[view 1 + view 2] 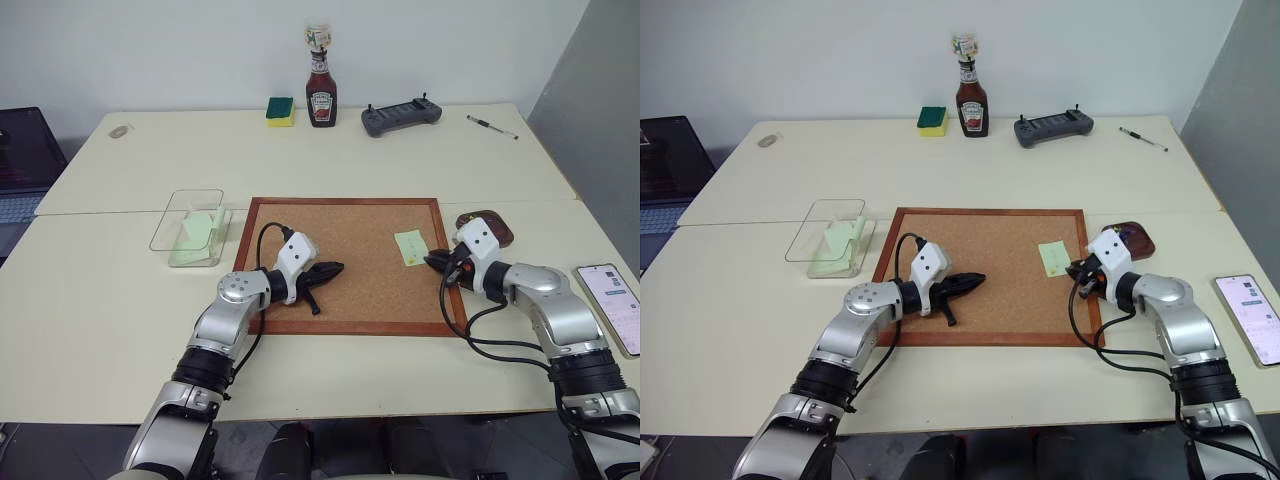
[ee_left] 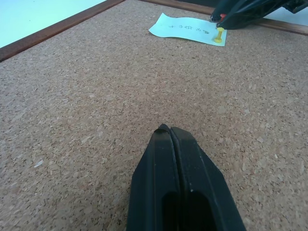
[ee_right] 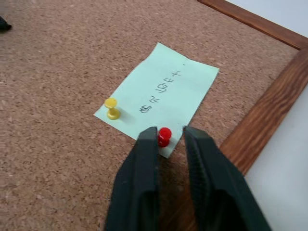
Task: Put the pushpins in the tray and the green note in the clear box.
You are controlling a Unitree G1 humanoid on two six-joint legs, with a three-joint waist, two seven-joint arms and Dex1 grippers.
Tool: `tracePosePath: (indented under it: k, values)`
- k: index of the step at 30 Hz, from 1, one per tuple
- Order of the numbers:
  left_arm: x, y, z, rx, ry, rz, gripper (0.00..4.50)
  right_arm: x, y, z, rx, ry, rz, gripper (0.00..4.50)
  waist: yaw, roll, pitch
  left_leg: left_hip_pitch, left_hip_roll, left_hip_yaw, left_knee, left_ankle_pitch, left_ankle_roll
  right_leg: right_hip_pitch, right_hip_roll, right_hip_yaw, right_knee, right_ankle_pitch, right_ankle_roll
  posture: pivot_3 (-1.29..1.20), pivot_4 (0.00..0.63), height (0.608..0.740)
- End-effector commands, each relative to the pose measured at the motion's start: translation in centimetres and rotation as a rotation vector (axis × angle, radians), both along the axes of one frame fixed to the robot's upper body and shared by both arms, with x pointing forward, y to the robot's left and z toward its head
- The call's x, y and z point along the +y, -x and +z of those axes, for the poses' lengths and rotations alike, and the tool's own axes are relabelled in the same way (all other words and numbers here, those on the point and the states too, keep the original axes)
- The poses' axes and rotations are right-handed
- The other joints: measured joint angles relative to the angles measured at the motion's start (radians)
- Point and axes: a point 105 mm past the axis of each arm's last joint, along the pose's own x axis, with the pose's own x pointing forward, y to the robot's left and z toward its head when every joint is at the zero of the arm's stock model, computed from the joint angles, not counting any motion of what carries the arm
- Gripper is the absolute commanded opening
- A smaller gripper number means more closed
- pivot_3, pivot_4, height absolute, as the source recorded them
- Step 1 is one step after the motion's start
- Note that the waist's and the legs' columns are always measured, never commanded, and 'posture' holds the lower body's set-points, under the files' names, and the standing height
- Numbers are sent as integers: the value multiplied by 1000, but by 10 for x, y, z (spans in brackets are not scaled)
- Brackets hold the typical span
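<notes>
The green note lies on the right part of the cork board, with writing on it. Two pushpins stand in it: a yellow one and a red one at its near corner. My right gripper reaches in from the board's right edge and is closing on the red pushpin's head, which still sits in the note. My left gripper hovers shut and empty over the board's left-middle. The dark brown tray sits just behind the right hand. The clear box stands left of the board with pale green slips inside.
Along the far side of the table stand a green-and-yellow sponge, a ketchup bottle, a grey controller and a pen. A phone lies at the right edge, a laptop at the far left.
</notes>
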Motion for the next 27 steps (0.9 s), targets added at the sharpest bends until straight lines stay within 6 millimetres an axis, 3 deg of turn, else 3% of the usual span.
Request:
tracePosePath:
  k: [1, 19, 24, 27]
  values:
    - [6, 7, -25, 78, -66, 2, 0, -4, -5, 18, -64, -3, -10, 55, 0, 0, 0, 0, 0, 0, 0, 0, 0, 0, 0, 0, 0, 0, 0, 0, 150, 740]
    - [16, 8, -35, 91, -131, 25, 0, 10, -1, 49, -200, -146, 38, 55, -4, 0, 0, 1, 0, 0, 0, 0, 0, 0, 0, 0, 0, 0, 0, 0, 150, 740]
    - [17, 8, -36, 91, -135, 27, 0, 2, -4, 55, -213, -163, -5, 55, -4, 0, 0, 1, 0, 0, 0, 0, 0, 0, 0, 0, 0, 0, 0, 0, 150, 740]
    - [16, 7, -36, 90, -134, 29, 0, -20, -12, 56, -214, -164, -116, 55, -4, 0, 0, 1, 0, 0, 0, 0, 0, 0, 0, 0, 0, 0, 0, 0, 150, 740]
